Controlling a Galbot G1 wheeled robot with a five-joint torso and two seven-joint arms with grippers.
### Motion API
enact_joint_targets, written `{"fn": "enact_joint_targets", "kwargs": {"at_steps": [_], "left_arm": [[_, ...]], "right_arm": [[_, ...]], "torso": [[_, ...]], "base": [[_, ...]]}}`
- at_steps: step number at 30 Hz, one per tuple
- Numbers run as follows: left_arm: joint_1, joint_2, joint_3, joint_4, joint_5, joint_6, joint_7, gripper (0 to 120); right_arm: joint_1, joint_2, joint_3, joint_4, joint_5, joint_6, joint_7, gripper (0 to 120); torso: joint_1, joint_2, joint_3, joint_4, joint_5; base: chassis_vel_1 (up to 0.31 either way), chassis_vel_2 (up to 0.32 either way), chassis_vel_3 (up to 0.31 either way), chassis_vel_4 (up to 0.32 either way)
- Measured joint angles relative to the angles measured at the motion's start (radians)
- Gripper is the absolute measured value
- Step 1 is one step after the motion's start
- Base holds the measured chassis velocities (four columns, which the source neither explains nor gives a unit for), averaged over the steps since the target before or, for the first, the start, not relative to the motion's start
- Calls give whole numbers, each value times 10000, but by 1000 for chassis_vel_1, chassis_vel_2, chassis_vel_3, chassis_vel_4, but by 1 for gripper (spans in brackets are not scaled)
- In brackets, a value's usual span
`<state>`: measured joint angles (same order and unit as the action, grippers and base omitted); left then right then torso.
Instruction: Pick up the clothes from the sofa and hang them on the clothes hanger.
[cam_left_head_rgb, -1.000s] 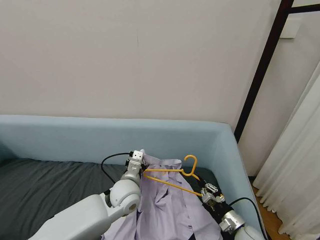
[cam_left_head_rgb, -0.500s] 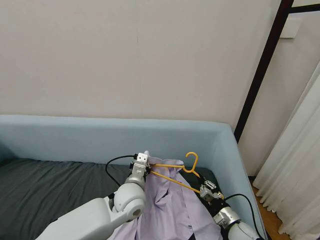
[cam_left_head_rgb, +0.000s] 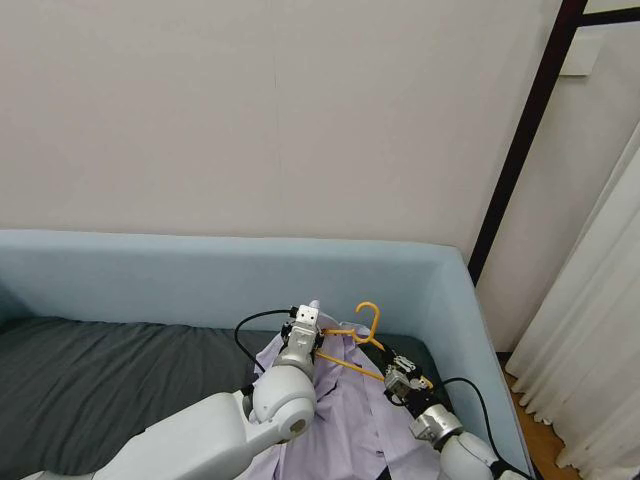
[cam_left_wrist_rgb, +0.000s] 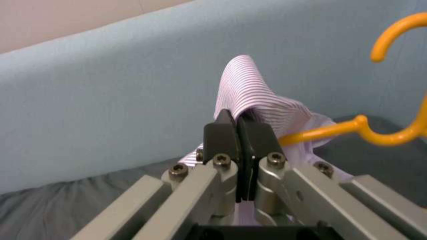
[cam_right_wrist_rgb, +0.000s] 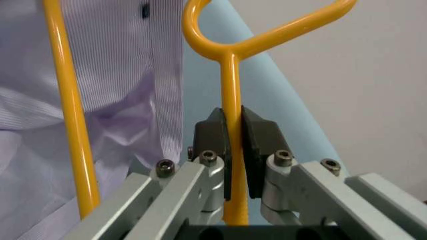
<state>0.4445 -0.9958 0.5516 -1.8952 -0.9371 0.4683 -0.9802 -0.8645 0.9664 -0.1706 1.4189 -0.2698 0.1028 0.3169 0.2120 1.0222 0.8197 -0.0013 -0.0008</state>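
Here, below the head view's centre, the left gripper (cam_left_wrist_rgb: 237, 125) pinches a fold of the lilac shirt (cam_left_head_rgb: 345, 425) over the sofa (cam_left_head_rgb: 150, 275). The right gripper (cam_right_wrist_rgb: 233, 127) clamps the yellow hanger (cam_left_head_rgb: 366, 322) by its shoulder arm, beside the hook. The shirt's hem is cut off.

The sofa's corner is tight. The pale blue backrest (cam_left_head_rgb: 200, 270) rises just behind the left gripper (cam_left_head_rgb: 303, 322), and the sofa's side wall (cam_left_head_rgb: 468, 320) closes in beside the right gripper (cam_left_head_rgb: 397, 372). Between the two, the yellow hanger (cam_left_head_rgb: 365, 318), clamped by the right gripper, and the bunched striped shirt (cam_left_head_rgb: 350, 425), pinched by the left, bar any straight pass. Open room lies over the dark seat cushion (cam_left_head_rgb: 100, 370) on the robot's left and above the backrest, along the wall (cam_left_head_rgb: 250, 120). Past the side wall stand a black pole (cam_left_head_rgb: 520, 140) and a white curtain (cam_left_head_rgb: 600, 330), with a narrow strip of floor between them.
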Motion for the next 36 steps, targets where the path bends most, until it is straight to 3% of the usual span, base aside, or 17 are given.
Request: {"fn": "enact_joint_targets", "kwargs": {"at_steps": [10, 27, 36], "left_arm": [[317, 161, -143, -344, 148, -56, -77, 0], [-217, -1244, 246, 758, 603, -140, -46, 0], [162, -1098, 649, 427, 787, -99, -22, 0]], "right_arm": [[716, 69, -294, -628, -2, -160, -12, 4], [1604, 326, -1237, -505, -908, -88, -118, 4], [1688, 151, -1115, -10, -298, -19, -233, 4]], "torso": [[0, 0, -1, 0, -1], [0, 1, -1, -2, 0], [-1, 1, -1, 0, -1]], "base": [[0, 0, 0, 0], [0, 0, 0, 0], [0, 0, 0, 0]]}}
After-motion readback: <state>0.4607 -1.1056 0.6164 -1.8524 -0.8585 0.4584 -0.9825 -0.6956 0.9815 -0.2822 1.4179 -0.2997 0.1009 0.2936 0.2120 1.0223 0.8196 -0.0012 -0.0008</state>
